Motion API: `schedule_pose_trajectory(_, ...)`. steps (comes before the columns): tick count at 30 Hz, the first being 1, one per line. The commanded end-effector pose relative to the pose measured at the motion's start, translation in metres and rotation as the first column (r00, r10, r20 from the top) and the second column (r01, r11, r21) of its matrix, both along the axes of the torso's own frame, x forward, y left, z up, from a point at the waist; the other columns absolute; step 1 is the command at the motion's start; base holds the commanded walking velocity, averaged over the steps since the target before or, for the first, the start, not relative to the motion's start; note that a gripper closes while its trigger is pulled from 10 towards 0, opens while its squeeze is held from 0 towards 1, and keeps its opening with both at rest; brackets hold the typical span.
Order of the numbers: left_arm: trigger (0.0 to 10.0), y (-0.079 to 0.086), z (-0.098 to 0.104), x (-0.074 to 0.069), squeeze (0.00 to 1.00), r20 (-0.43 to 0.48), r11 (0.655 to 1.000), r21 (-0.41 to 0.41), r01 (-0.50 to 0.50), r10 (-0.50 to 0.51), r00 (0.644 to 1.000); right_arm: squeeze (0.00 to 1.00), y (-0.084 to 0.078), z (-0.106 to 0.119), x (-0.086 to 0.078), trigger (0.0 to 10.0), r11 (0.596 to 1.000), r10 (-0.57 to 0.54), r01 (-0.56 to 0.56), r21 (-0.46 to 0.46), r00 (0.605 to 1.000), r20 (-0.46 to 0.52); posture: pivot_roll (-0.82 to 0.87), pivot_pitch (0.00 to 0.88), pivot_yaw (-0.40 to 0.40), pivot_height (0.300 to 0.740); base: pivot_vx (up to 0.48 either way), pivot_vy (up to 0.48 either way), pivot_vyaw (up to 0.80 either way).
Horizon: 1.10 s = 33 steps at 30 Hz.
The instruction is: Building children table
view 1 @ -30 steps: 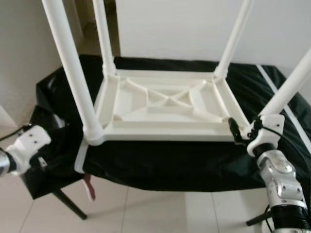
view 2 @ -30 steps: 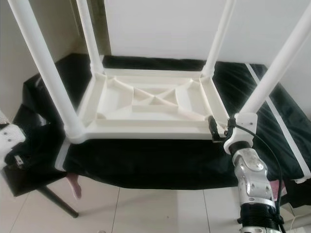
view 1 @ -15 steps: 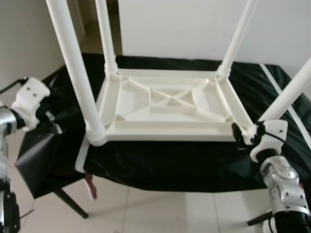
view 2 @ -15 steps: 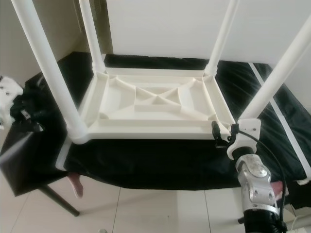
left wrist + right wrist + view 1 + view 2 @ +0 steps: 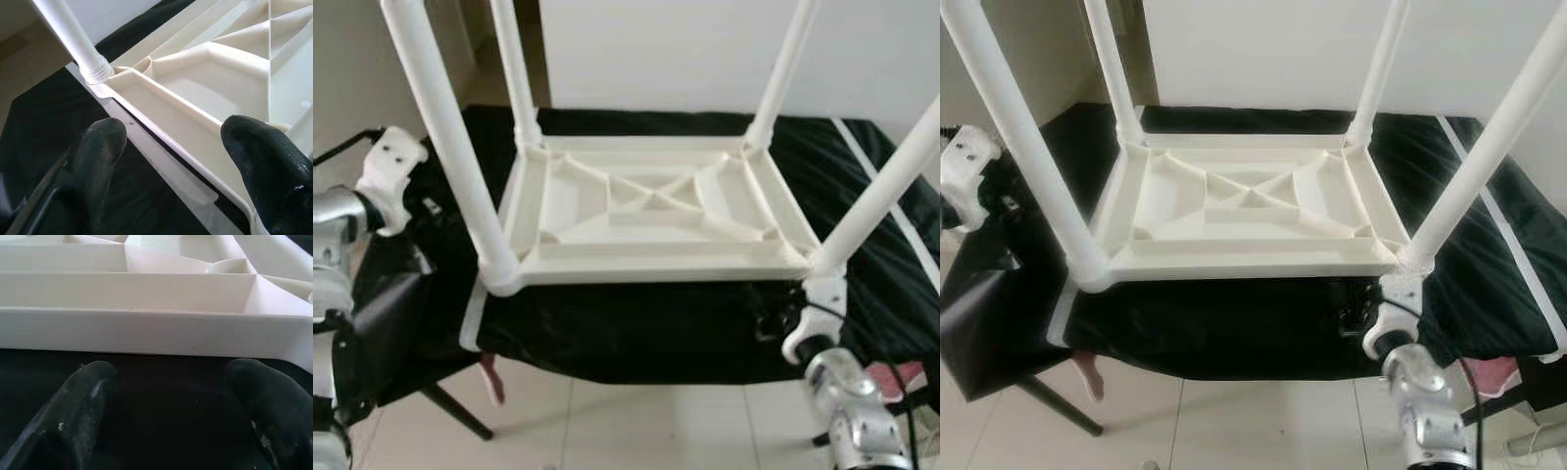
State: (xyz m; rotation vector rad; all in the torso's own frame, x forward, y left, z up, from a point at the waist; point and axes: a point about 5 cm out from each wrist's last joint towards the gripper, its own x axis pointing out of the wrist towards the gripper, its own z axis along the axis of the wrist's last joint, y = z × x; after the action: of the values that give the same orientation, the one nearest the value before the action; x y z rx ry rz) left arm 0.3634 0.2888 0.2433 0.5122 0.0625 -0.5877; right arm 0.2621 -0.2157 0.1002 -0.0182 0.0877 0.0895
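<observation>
Our left gripper (image 5: pixel 171 142), fingers spread, hangs by the left edge of the upturned white table (image 5: pixel 646 211) lying legs-up on the black cloth (image 5: pixel 636 323), and our right gripper (image 5: pixel 171 382), also spread, sits low just before its near right corner.
</observation>
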Motion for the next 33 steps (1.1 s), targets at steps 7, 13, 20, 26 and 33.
schedule_pose_trajectory(7,10.0,-0.028,0.005,0.019,0.0,0.229,0.955,-0.214,-0.204,0.252,0.94,0.0,0.002,-0.007,0.002,10.0,0.999,-0.026,0.027,0.026,0.999,-0.03,-0.04,0.056,0.004,0.74,0.0,0.0,0.0)
schedule_pose_trajectory(13,10.0,-0.075,-0.031,0.01,0.0,0.146,0.985,-0.138,0.099,-0.079,0.986,0.0,-0.002,-0.009,0.015,10.0,0.996,-0.063,0.065,0.055,0.997,-0.04,-0.03,0.057,-0.006,0.74,0.0,0.0,0.0)
schedule_pose_trajectory(20,10.0,-0.096,-0.065,-0.01,0.0,0.057,0.957,-0.159,0.241,-0.234,0.97,0.0,-0.009,-0.005,0.027,10.0,0.994,-0.099,0.1,0.052,0.995,-0.032,-0.02,0.056,-0.019,0.74,0.0,0.0,0.0)
schedule_pose_trajectory(26,10.0,-0.121,-0.093,-0.041,0.0,-0.033,0.907,-0.179,0.38,-0.392,0.919,0.0,-0.013,0.0,0.047,10.0,0.989,-0.138,0.138,0.059,0.99,-0.018,-0.01,0.054,-0.022,0.74,0.0,0.0,0.0)
schedule_pose_trajectory(33,10.0,-0.15,-0.107,-0.048,0.0,-0.07,0.883,-0.216,0.416,-0.439,0.896,0.0,-0.005,0.001,0.068,10.0,0.985,-0.136,0.137,0.103,0.99,-0.024,0.0,0.048,-0.022,0.74,0.0,0.0,0.0)
